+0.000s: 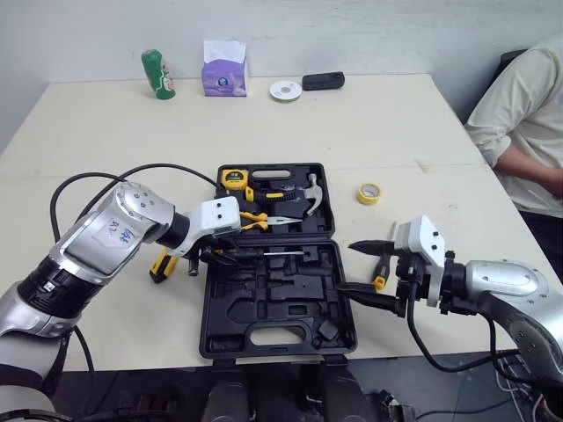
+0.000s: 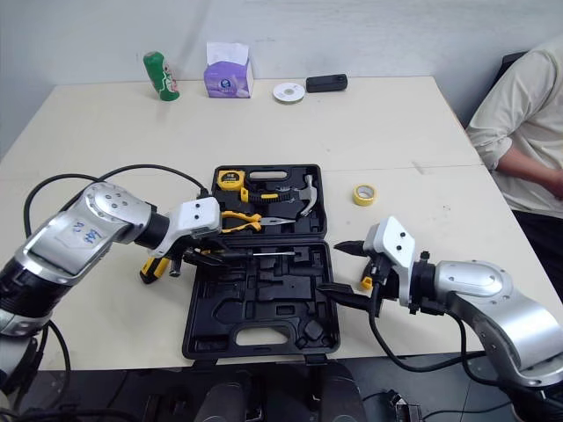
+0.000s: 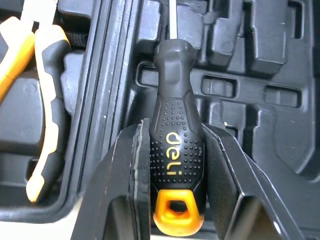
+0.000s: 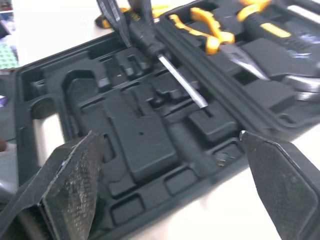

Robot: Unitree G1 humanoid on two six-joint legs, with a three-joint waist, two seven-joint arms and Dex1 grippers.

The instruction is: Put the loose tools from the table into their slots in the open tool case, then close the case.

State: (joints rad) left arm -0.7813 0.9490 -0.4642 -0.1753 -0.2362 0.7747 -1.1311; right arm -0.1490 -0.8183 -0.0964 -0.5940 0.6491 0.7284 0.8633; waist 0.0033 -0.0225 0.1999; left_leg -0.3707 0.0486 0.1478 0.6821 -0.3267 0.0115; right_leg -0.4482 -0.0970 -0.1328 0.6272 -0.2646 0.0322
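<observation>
Left gripper [image 3: 175, 127] clenching black, orange-capped screwdriver [image 3: 175, 75] over open black plastic tool case [image 1: 264, 299], near hinge edge; I'm wanting shaft parallel to slot before pressing down. Right gripper [image 1: 345, 267] gaping, empty.

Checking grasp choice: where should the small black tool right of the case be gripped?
I'd grip the small black tool across its body, coming from above and the right: it lies flat, and the tool case wall is close on its left. The open right gripper is nearest.
</observation>
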